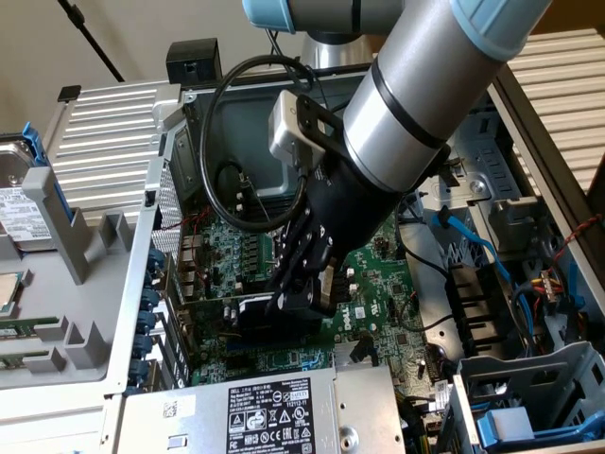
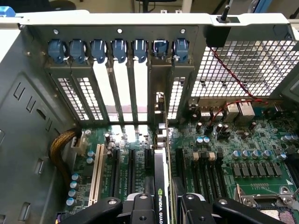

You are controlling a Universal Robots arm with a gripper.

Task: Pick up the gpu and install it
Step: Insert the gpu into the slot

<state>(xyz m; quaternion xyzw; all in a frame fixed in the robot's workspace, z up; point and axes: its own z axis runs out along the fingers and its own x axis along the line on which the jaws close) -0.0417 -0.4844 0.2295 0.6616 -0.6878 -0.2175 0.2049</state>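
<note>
The black two-fingered gripper is clenched on the small green gpu card with its black boxy cooler, which stands edge-up between the jaws, low inside the open grey metal computer case, over the large green motherboard near the rear slot brackets.

The exterior cam is sitting off to the side and above the open PC case, looking down at the claw. The wrist cam is riding right behind the claw, facing past it toward the slot wall. Both are catching the motherboard.
</note>
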